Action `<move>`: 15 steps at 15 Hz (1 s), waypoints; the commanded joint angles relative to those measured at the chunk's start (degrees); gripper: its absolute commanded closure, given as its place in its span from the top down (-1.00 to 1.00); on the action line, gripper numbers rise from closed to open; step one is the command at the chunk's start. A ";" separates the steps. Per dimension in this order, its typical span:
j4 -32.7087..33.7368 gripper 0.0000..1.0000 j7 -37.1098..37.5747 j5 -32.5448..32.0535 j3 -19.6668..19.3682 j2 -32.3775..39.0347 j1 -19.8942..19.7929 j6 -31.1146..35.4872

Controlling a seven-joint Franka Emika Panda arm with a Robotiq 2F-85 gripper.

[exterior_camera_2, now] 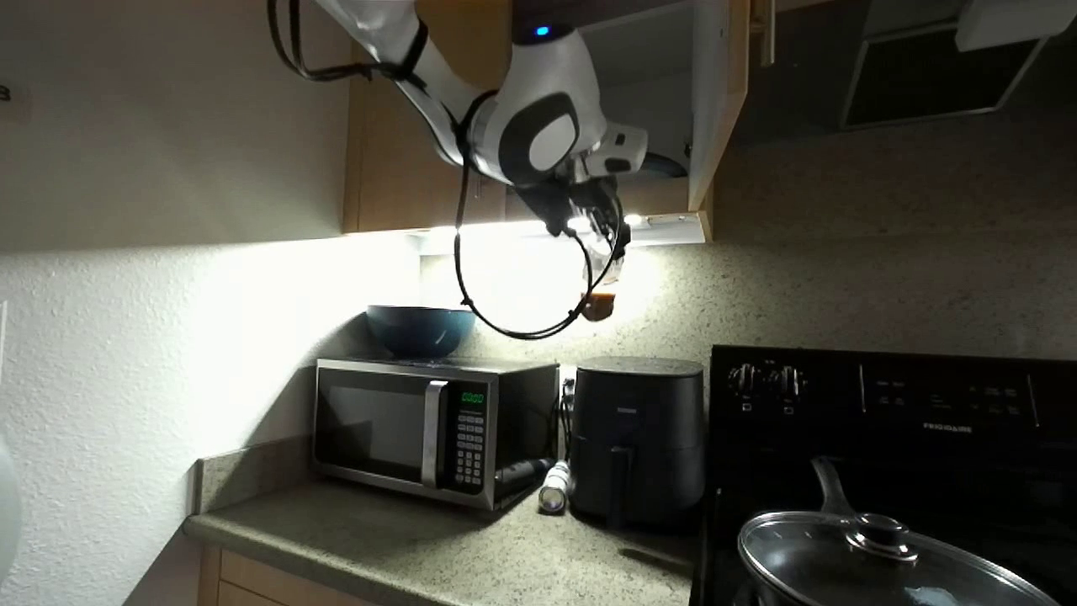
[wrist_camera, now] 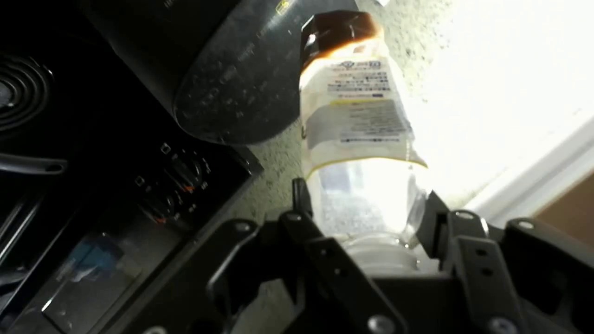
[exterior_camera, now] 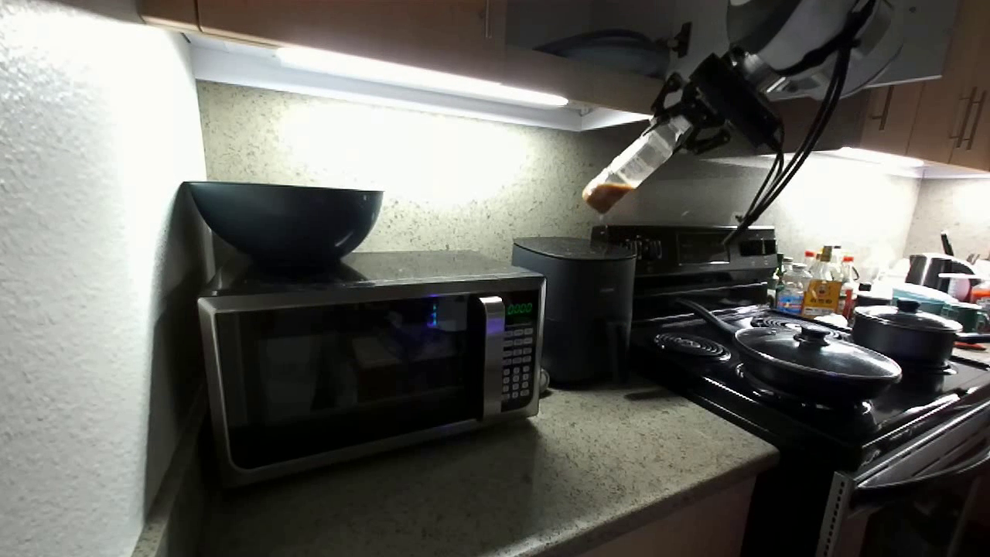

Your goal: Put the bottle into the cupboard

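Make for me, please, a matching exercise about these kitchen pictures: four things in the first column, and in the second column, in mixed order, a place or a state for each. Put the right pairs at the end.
Things
1. bottle
2. dark bowl
3. lidded frying pan
4. cupboard

Places and states
A. on top of the microwave
B. with one door standing open
C. held in the air by the gripper, tilted, brown contents at its lower end
D. on the stove

Right pairs: 1-C; 2-A; 3-D; 4-B
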 commanded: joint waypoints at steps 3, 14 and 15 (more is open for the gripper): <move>3.26 -0.43 10.20 -0.36 0.76 -6.57 -3.00 4.24; 4.03 -0.43 11.76 1.32 -0.40 -8.04 -2.40 7.66; 4.95 -0.43 13.00 1.17 -0.25 -8.30 -3.17 7.42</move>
